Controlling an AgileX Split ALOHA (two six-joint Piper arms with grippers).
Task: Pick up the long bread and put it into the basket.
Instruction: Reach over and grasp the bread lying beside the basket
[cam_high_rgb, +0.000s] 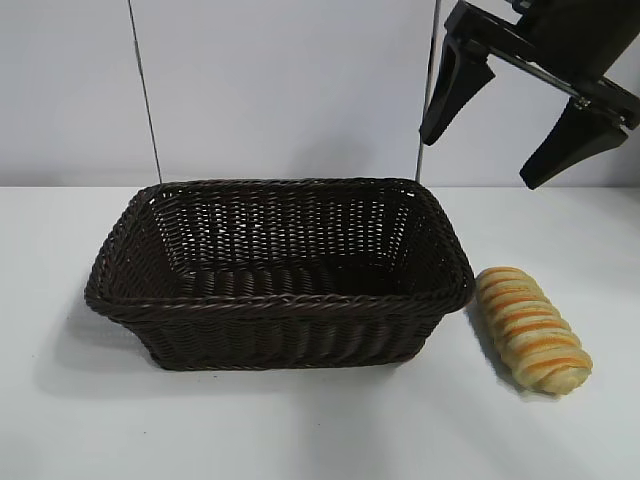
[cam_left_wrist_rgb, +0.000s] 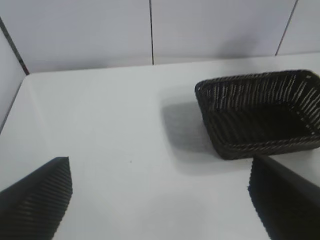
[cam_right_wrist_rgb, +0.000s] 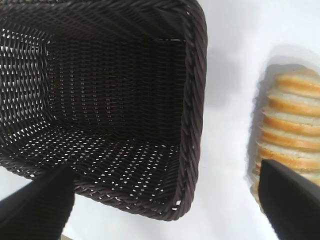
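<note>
The long bread (cam_high_rgb: 532, 342) lies on the white table just right of the basket (cam_high_rgb: 280, 302), a ridged golden loaf banded cream and orange-brown. The basket is dark brown wicker and holds nothing. My right gripper (cam_high_rgb: 478, 158) hangs open high above the basket's back right corner and the bread, nothing between its fingers. In the right wrist view the basket (cam_right_wrist_rgb: 192, 100) and the bread (cam_right_wrist_rgb: 290, 125) lie below the open right gripper (cam_right_wrist_rgb: 165, 202). My left gripper (cam_left_wrist_rgb: 160, 197) is open over bare table, with the basket (cam_left_wrist_rgb: 210, 120) farther off; it is out of the exterior view.
A white wall with two thin dark vertical cables (cam_high_rgb: 145, 90) stands behind the table. Bare white tabletop (cam_high_rgb: 300, 430) stretches in front of the basket and to its left.
</note>
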